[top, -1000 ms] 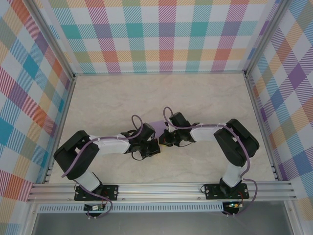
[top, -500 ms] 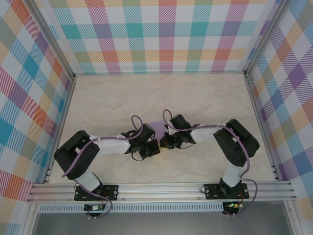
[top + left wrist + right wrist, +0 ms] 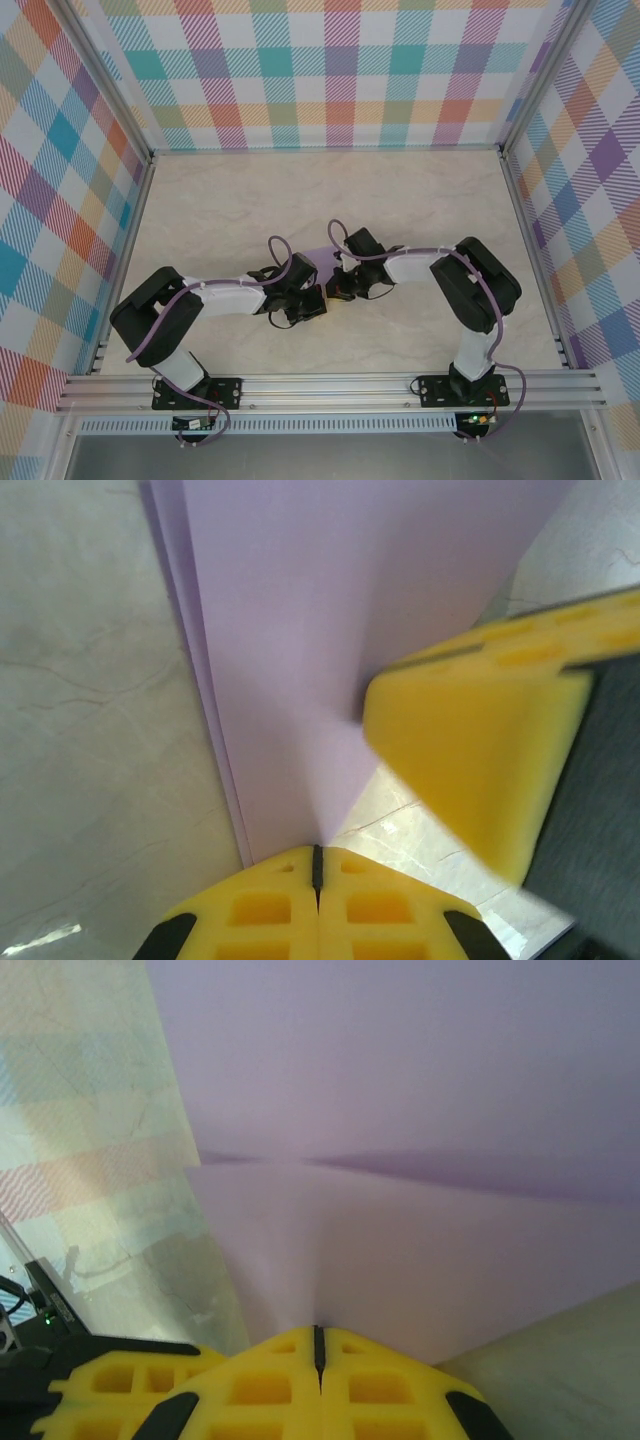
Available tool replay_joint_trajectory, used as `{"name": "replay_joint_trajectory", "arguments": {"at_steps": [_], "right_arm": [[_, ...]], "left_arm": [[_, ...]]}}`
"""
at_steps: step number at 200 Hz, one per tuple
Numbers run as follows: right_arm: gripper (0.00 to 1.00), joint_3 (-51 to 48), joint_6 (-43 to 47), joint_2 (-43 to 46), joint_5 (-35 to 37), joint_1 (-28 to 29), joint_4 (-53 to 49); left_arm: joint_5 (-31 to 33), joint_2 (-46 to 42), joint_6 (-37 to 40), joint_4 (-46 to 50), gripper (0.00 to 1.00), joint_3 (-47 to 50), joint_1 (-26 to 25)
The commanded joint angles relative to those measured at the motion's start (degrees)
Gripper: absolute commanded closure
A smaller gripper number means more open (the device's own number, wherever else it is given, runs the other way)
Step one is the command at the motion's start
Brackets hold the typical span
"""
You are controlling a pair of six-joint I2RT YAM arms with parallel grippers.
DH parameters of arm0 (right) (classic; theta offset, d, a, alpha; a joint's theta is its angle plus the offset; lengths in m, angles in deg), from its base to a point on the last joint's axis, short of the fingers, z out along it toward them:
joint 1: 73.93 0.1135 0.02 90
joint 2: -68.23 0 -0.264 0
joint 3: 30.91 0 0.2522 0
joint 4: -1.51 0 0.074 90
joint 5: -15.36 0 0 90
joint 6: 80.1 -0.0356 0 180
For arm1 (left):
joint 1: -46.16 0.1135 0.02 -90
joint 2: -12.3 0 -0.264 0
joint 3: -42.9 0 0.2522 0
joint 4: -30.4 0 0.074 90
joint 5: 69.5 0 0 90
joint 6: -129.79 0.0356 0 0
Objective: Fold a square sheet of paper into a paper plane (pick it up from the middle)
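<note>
**Both arms pinch the folded lavender sheet at mid-table**

In the top view the left arm (image 3: pixel 215 295) lies low, with its elbow out to the left and its forearm reaching right toward the middle of the table (image 3: pixel 230 200). The right arm (image 3: pixel 470 290) mirrors it, elbow out to the right and forearm reaching left. The two wrists come nearly together just in front of the table's middle.

The left jaws are pressed together, the yellow pads (image 3: pixel 290 905) meeting in a thin seam, and the sheet of paper (image 3: pixel 300 630) runs straight into that seam. The right jaws are likewise closed on the paper's edge. One yellow finger of the right arm (image 3: pixel 480 750) also shows blurred beside the paper in the left wrist view.

Over the last second the right arm's elbow and wrist have shifted a little leftward, toward the left arm. The left arm has kept its place.

From above, the sheet shows as a small lavender patch (image 3: pixel 322 255) between the wrists, mostly covered by them. In the left wrist view its left edge shows stacked layers, so it is folded over on itself. In the right wrist view the paper (image 3: pixel 400 1090) carries a soft crease running across it, with a paler flap below a darker upper part. Whether it rests on the table or is held just clear of it cannot be told.
</note>
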Motion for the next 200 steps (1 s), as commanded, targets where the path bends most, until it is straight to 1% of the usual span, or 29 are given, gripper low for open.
{"name": "replay_joint_trajectory", "arguments": {"at_steps": [1,20,39,63,90,96,99,109,124,132,145,162,184,200], "right_arm": [[1.0,2.29,4.25,-2.71,4.27,-5.05,-1.81],[1.0,3.74,5.87,-4.05,3.9,-9.29,-2.99],[1.0,5.1,7.11,-3.77,4.0,-12.35,-4.52],[1.0,6.65,8.04,-0.04,5.37,-12.94,-7.06],[1.0,6.54,6.03,5.0,4.32,-12.92,-8.87],[0.97,6.06,5.45,5.95,3.77,-12.93,-8.96],[0.95,5.72,4.98,6.39,3.51,-12.9,-8.94],[0.89,4.34,3.64,7.85,2.57,-12.94,-8.23],[0.78,1.82,1.23,9.66,0.89,-12.86,-6.5],[0.72,0.59,-0.2,10.61,0.1,-12.87,-5.45],[0.64,-1.27,-2.39,11.57,-1.27,-12.84,-3.3],[0.56,-2.52,-4.17,11.55,-3.61,-12.69,-1.32],[0.54,-2.51,-4.58,10.24,-5.37,-12.17,-0.89],[0.54,-2.29,-4.56,9.2,-5.91,-11.73,-0.84]], "left_arm": [[0.5,1.93,0.18,7.63,1.0,3.23,-1.06],[0.25,2.1,0.22,7.37,1.0,3.5,-1.07],[0.36,1.95,0.49,7.53,1.0,3.34,-1.1],[0.57,1.34,2.03,8.71,1.0,1.71,-1.13],[0.22,-0.07,7.29,11.98,1.0,-5.08,-1.08],[0.46,-0.56,8.08,11.96,0.98,-6.65,-1.04],[0.67,-0.76,8.51,13.81,0.97,-7.55,-1.0],[1.94,-1.19,9.57,15.59,0.91,-10.2,-0.97],[5.0,-1.09,10.67,17.93,0.84,-13.47,-0.91],[7.24,-0.73,10.99,19.19,0.83,-14.85,-0.93],[10.77,0.1,11.15,20.49,0.83,-16.32,-0.89],[14.57,1.66,10.62,21.97,0.86,-17.44,-0.89],[15.29,4.1,10.37,21.55,0.92,-18.0,-0.91],[15.21,5.45,10.6,20.61,0.95,-18.22,-0.91]]}}
